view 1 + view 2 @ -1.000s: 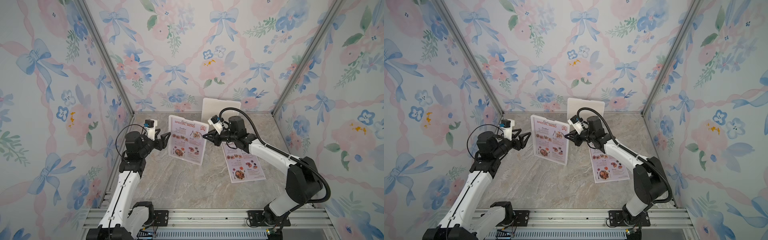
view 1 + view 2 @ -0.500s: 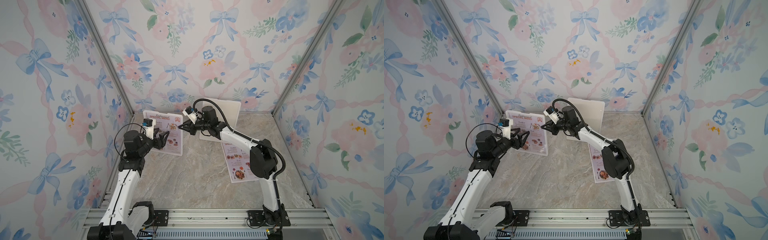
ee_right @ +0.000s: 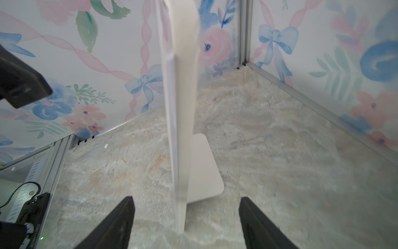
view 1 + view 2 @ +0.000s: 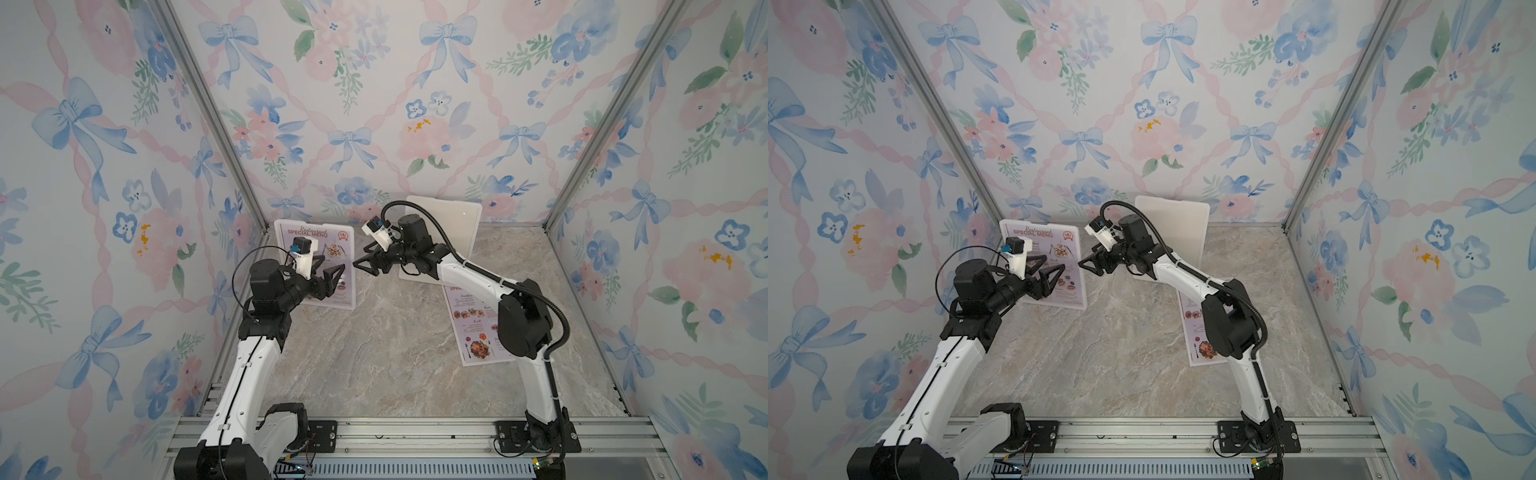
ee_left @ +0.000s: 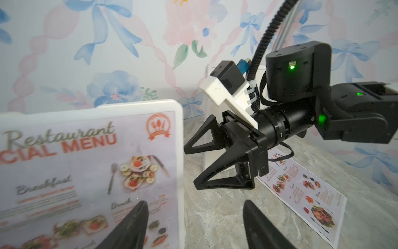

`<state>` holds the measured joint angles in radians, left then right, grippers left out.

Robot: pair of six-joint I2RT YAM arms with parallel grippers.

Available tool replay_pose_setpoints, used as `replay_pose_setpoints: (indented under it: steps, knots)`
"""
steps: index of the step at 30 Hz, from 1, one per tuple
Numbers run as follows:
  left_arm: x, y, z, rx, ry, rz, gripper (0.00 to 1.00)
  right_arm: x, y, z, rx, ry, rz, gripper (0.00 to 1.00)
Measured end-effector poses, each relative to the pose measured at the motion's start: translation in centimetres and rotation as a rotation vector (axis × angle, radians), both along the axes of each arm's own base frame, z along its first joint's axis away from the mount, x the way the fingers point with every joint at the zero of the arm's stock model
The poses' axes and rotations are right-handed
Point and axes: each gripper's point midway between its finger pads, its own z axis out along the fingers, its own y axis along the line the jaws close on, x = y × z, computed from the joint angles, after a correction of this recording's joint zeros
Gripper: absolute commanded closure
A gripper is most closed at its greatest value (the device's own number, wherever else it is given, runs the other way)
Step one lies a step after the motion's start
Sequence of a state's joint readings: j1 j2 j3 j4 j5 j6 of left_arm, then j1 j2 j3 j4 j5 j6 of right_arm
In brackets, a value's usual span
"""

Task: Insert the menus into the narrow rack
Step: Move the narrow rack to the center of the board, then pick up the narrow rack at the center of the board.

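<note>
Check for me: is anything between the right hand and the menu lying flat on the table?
Nothing visible does. The flat menu has nothing lying on it; the open right hand hangs at the edge of the rack that holds the other menu, and only its own arm passes above the sheet.

Left gripper (image 4: 332, 264) and right gripper (image 5: 190, 168), jaws apart, nearly tip to tip.

One menu (image 4: 328, 241) stands upright in a white rack (image 4: 348, 305) at the table's (image 4: 374, 365) back left. The left gripper (image 4: 328, 268), jaws spread, hovers before its face. The right gripper (image 4: 362, 266), also spread, points at the rack's right edge, perhaps touching it. A second menu (image 4: 478, 328) lies flat under the right arm, near a white panel (image 4: 461, 220).
</note>
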<state>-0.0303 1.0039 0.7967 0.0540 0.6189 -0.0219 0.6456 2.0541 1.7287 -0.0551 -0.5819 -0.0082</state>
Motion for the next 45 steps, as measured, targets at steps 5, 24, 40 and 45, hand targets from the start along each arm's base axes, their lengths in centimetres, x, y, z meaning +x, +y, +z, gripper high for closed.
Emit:
replay_pose_setpoints:
  steps: [5,24,40,45]
  knots:
    - [-0.8,-9.2,1.8,0.051,-0.048,-0.219,0.25,-1.2,-13.8,6.8,0.049,-0.035,-0.252,0.25]
    - [8.0,-18.8,0.0,-0.044,0.061,-0.221,0.24,4.4,-33.6,0.0,0.031,0.215,-0.588,0.38]
    - [5.7,-16.3,-2.1,-0.062,0.098,-0.318,0.26,10.5,-31.0,-3.0,0.139,0.146,-0.358,0.73]
    - [6.0,-14.7,-2.3,-0.057,0.095,-0.249,0.28,11.4,-30.4,-3.0,0.181,0.134,-0.316,0.77]
